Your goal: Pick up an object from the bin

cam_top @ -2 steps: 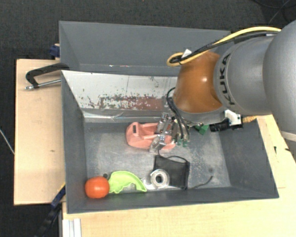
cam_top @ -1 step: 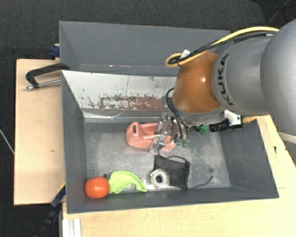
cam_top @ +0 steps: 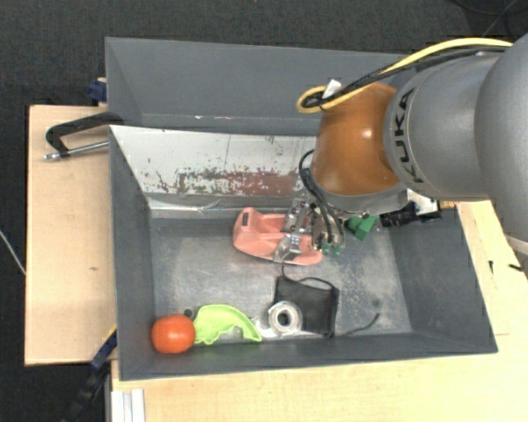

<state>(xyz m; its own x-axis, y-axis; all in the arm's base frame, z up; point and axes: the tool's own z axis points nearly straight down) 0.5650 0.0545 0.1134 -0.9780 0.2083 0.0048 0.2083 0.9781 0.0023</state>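
My gripper (cam_top: 301,236) hangs low in the middle of the bin, its metal fingers down at the right end of a pink plastic piece (cam_top: 262,233) that lies flat on the floor near the back wall. Whether the fingers close on the pink piece I cannot tell. Just in front of the gripper lies a black pouch (cam_top: 310,304) with a thin black cord, and a silver metal ring (cam_top: 284,317) rests at its left edge. A small green thing (cam_top: 362,227) shows to the right of the gripper, partly hidden under the arm.
Along the bin's front wall lie a lime-green curved piece (cam_top: 221,323) and an orange-red ball (cam_top: 172,333) at the front left corner. The arm with its orange cover comes in from the right and hides the bin's back right part.
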